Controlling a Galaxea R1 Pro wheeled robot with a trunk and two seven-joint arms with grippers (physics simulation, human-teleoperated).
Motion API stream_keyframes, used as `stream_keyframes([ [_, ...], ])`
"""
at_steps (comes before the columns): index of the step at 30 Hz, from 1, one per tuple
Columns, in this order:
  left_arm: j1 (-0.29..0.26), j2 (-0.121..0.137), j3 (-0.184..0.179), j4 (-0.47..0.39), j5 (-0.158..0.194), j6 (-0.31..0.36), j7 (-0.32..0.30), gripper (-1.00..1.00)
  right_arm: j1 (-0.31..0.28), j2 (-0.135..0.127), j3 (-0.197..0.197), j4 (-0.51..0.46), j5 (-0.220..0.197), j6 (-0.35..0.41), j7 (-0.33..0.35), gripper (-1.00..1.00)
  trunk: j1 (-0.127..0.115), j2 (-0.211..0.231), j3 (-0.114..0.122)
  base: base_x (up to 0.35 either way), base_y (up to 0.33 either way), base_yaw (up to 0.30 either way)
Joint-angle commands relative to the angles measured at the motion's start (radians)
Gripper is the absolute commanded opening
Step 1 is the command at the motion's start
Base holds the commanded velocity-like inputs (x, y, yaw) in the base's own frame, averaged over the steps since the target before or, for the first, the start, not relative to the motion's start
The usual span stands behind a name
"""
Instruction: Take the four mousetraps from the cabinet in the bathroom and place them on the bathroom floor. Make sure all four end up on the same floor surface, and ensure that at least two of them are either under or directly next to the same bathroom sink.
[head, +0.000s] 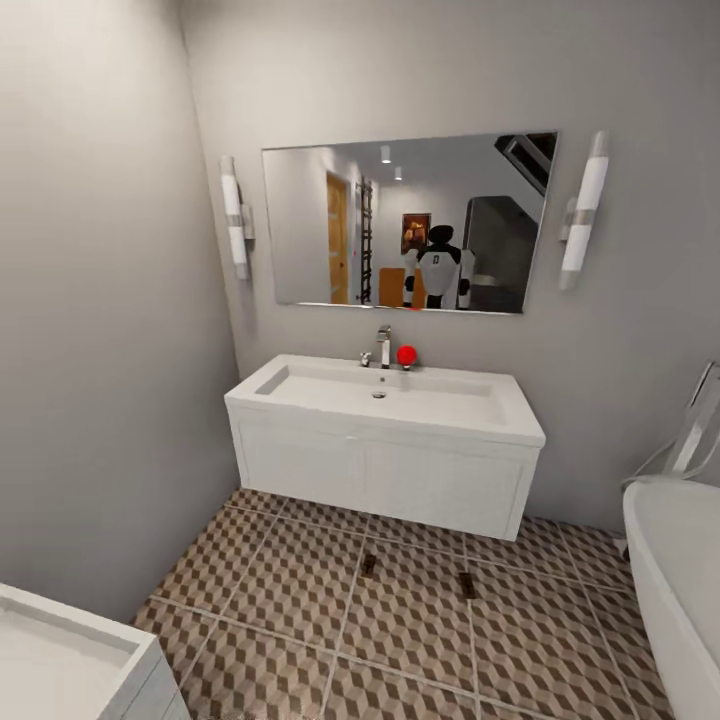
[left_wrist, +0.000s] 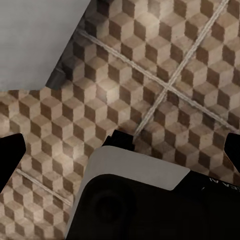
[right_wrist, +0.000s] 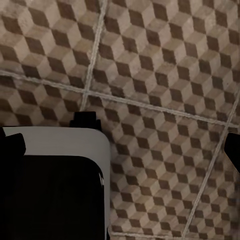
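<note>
Cube-patterned bathroom floor (head: 300, 590) before white sink unit (head: 385, 440); two mousetraps (head: 369, 566) laid out.

Mousetraps are seen as tiny, flat, dark brown rectangles, one at (head: 369, 566), the other at (head: 467, 586), well apart on brown-and-beige tiles just in front of the sink unit. Left claw (left_wrist: 120, 150) and right claw (right_wrist: 120, 150) are each shown over tiles, tips spread wide, nothing held.

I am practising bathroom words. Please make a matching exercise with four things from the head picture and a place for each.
Things:
1. mirror
2. red ball
3. mousetraps
4. bathtub

Places:
a. on the floor in front of the sink
b. at the right edge
c. on the wall above the sink
d. beside the tap

Pairs: 1-c, 2-d, 3-a, 4-b
</note>
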Motion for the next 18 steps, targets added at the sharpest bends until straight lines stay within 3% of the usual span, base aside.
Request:
stream_keyframes([
  [1,0.002,-0.001,-0.008,0.0,0.008,-0.002,0.004,1.0,-0.001,0.0,0.009,0.0,-0.008,0.003,-0.002,1.0,0.0,-0.001,-0.001,0.0,0.0,0.281],
  [18,0.028,-0.004,-0.008,-0.001,0.007,-0.003,0.004,1.0,0.002,0.002,0.009,0.0,-0.007,0.001,-0.002,1.0,0.0,-0.001,-0.001,0.0,0.0,0.282],
])
